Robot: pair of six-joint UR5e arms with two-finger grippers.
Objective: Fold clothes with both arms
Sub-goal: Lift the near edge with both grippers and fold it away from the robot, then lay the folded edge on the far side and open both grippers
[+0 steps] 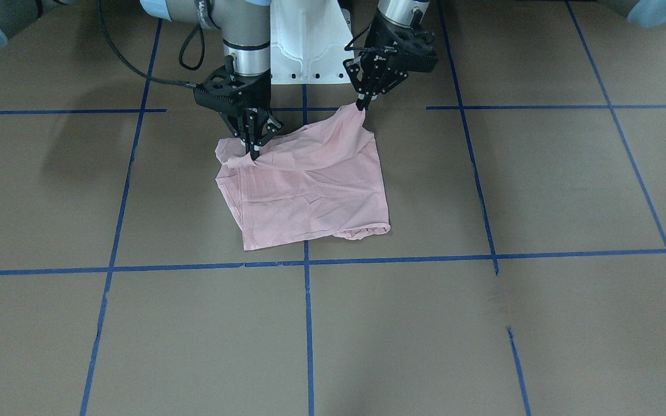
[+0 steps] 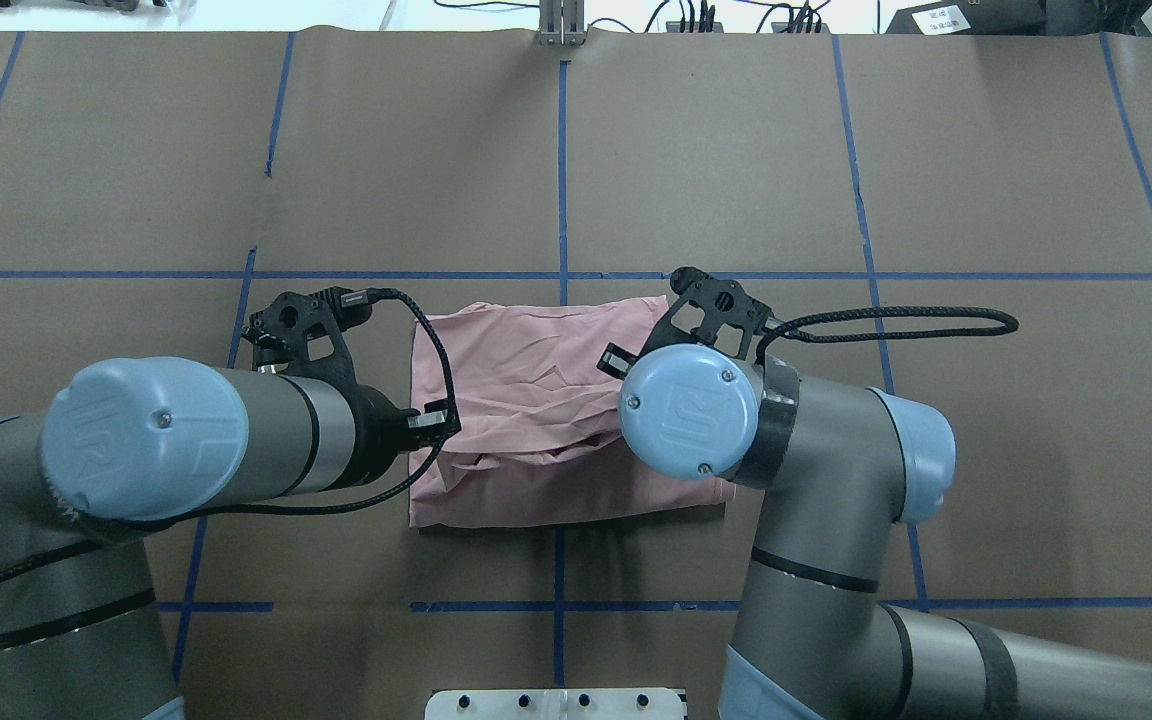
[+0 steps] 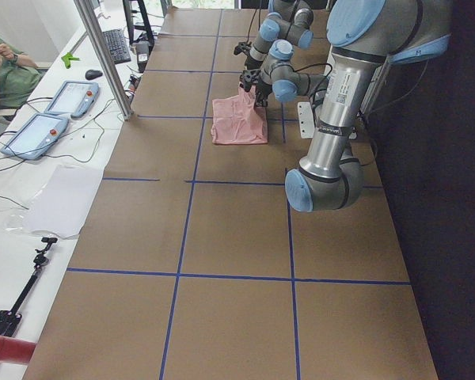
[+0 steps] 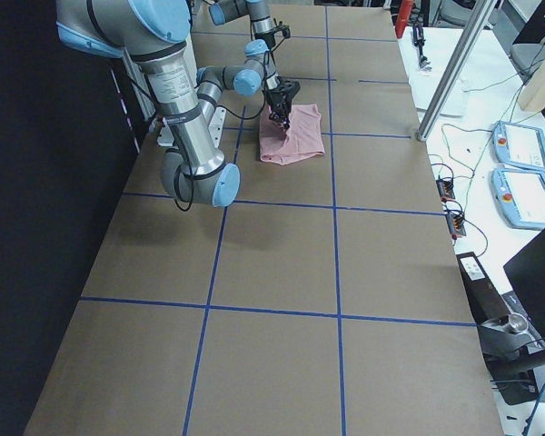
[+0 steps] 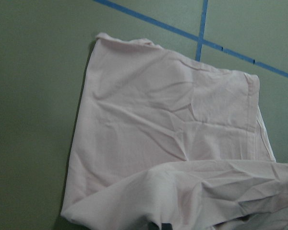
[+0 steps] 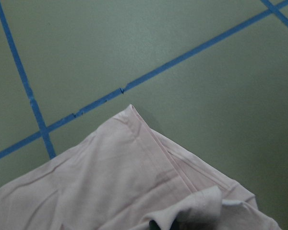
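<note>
The brown table point(image 1: 136, 346), gridded with blue tape lines point(image 1: 308, 323), carries everything I have to work with. The left arm point(image 2: 236, 440) and the right arm point(image 2: 836, 440) both reach in over its robot-side half. Between them lies the pale pink T-shirt point(image 1: 310, 190), plain side up and already down to a compact, creased rectangle. It straddles the centre tape line, and its edge nearest the robot is raised off the table. The left tool point(image 1: 362, 106) is closed on the very tip of one raised corner, and the cloth rises to a peak at it. The right tool point(image 1: 252, 151) is closed on the other raised corner, with a bunch of fabric gathered around its fingers. My worry is the left pinch, which looks thin: if I carry the edge forward with any tension across the shirt, that tip could slide out and drop one side. The right bunch may also include a lower layer, which would drag the whole stack instead of folding it. Uneven travel between the two arms would lay the fold down skewed.
</note>
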